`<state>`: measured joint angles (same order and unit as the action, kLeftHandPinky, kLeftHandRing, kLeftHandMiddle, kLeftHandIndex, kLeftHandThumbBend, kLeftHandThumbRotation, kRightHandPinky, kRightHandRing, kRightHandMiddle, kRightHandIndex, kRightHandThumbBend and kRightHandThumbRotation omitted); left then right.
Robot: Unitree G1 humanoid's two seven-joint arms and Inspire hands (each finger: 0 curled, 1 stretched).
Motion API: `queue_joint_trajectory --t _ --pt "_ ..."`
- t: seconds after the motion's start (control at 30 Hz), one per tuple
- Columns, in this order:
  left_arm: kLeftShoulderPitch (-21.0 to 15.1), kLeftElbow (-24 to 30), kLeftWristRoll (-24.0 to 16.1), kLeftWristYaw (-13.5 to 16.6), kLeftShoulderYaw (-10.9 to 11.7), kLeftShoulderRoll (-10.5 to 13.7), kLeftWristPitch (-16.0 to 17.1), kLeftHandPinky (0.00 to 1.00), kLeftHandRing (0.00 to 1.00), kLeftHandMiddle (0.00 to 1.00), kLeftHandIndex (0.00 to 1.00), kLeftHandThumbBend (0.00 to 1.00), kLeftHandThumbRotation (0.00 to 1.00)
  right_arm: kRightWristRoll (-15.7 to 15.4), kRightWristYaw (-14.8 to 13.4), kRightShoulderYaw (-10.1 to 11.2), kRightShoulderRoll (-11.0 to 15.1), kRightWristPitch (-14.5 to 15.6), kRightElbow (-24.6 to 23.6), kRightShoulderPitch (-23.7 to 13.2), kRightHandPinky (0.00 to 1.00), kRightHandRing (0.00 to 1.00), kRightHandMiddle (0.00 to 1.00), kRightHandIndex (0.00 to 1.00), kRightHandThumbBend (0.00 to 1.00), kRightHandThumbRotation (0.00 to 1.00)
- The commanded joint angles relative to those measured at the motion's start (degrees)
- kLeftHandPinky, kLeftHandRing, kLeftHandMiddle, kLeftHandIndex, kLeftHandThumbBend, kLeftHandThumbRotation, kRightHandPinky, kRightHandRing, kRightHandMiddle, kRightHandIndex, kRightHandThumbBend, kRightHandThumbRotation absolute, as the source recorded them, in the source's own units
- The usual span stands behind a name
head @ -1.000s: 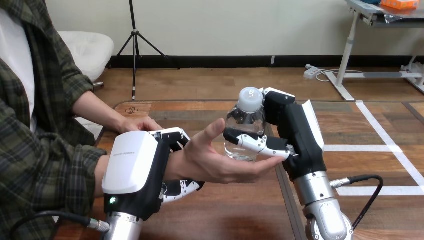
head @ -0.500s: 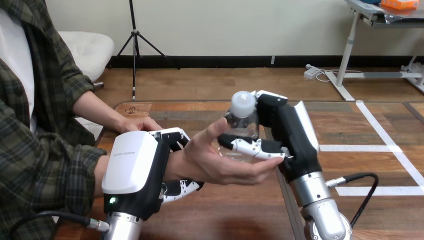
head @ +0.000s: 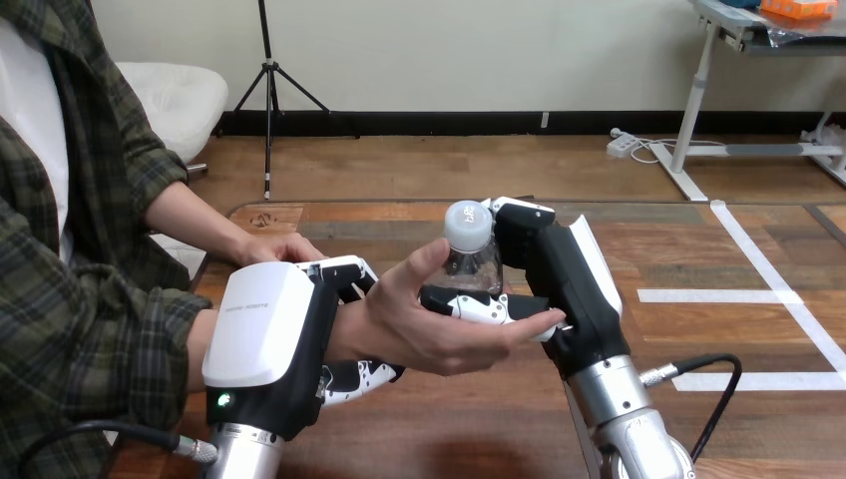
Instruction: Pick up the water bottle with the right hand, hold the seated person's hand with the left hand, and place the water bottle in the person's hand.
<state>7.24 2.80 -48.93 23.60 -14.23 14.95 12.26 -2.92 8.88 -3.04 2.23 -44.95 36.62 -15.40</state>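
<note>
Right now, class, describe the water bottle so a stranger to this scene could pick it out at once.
Start at the wooden table, over which the person's hand is held sideways, thumb up. By that hand the robot's right hand grips the water bottle: the only clear thing there, with a pale grey cap.

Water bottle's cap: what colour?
Pale greyish white cap, clearest in the head view, atop the clear water bottle in the right hand.

Bright, even, diffuse light falls across the table (head: 454, 424).
</note>
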Motion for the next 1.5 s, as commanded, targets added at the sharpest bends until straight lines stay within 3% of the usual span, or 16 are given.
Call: queue_joint_trajectory --t 0.0,0.1,0.2,0.9,1.47 --pt "-4.3 3.8 1.6 0.6 -0.7 -1.7 2.1 0.28 0.34 0.39 0.40 0.68 0.00 0.7 0.7 -0.8 -0.8 -1.1 -3.1 -0.4 0.36 0.39 0.42 0.43 0.70 0.00" --pt "-4.3 4.0 1.7 -0.6 0.1 -0.5 1.9 0.30 0.35 0.40 0.40 0.69 0.00 0.9 2.2 -2.6 -0.7 0.2 -6.0 1.6 0.36 0.39 0.42 0.42 0.70 0.00" --pt "-4.4 3.7 1.9 -0.5 0.5 -0.1 2.4 0.30 0.36 0.40 0.40 0.70 0.00 1.3 2.9 -3.0 -0.6 0.8 -6.8 2.1 0.36 0.39 0.42 0.42 0.70 0.00" --pt "-5.2 2.7 3.3 0.1 1.1 1.2 3.5 0.32 0.38 0.41 0.41 0.73 0.00 1.8 3.9 -3.7 -0.5 3.5 -9.8 3.9 0.35 0.38 0.42 0.41 0.71 0.00" --pt "-5.1 3.0 2.6 -0.1 1.1 0.5 1.8 0.32 0.38 0.41 0.41 0.75 0.00 1.7 4.7 -4.4 -0.1 4.3 -10.7 3.9 0.35 0.38 0.41 0.41 0.71 0.00"
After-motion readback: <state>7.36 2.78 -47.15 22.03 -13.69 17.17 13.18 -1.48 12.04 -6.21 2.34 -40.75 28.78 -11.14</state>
